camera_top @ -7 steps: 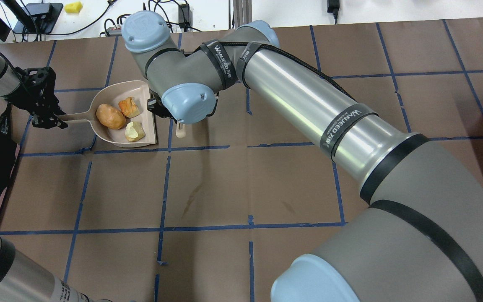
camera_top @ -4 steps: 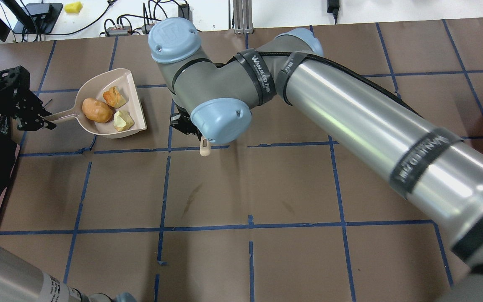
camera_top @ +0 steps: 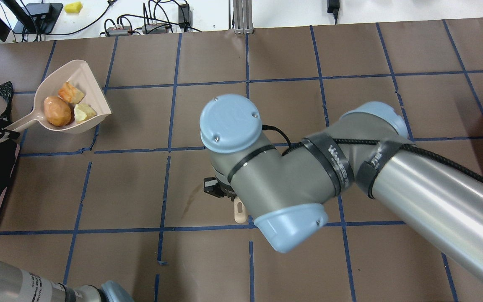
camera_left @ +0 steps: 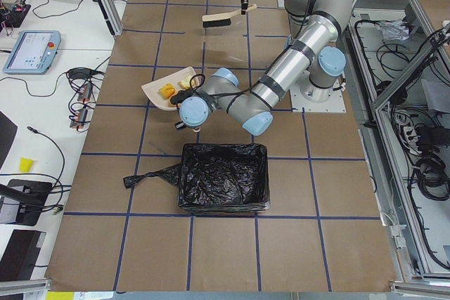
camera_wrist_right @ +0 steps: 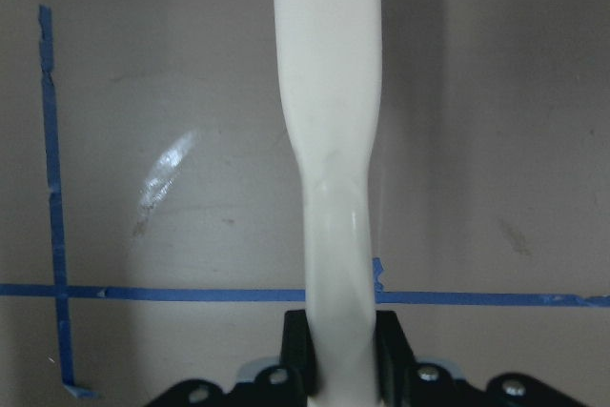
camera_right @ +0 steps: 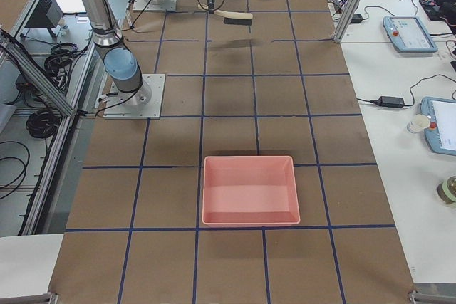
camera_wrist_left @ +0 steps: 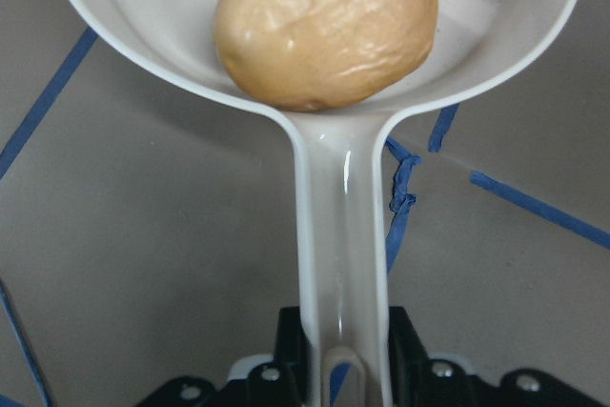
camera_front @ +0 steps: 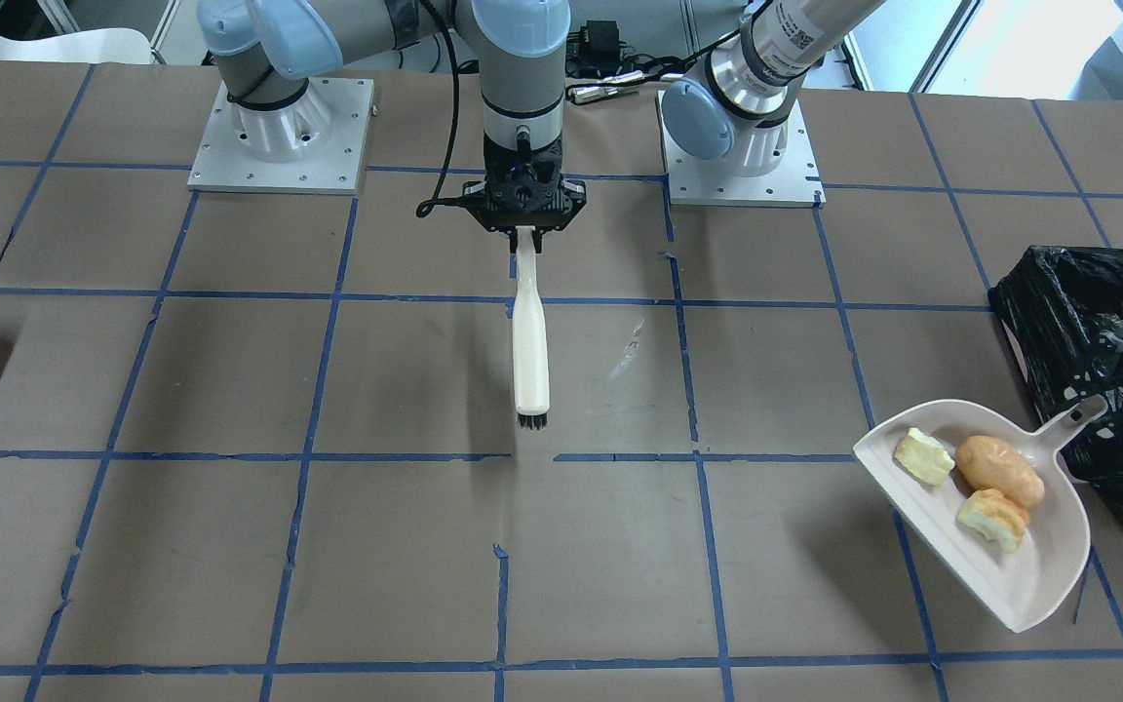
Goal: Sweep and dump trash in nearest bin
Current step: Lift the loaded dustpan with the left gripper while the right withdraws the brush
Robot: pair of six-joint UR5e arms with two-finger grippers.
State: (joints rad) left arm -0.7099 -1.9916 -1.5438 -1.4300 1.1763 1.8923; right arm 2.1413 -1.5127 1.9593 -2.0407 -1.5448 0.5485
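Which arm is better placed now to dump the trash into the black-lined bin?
Left. The left gripper holds the dustpan by its handle, the trash lies in it, and the bin stands just beside. The right gripper holds the brush at mid-table, far from the bin.

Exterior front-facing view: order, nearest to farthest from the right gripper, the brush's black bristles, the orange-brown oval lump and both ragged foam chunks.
1. Black bristles, mid-table, on the cream brush that the right gripper holds.
2. Pale yellow ragged foam chunk, by the open lip of the pale dustpan.
3. Orange-brown oval lump and orange-tinged foam chunk, deeper in the pan: too close to call.
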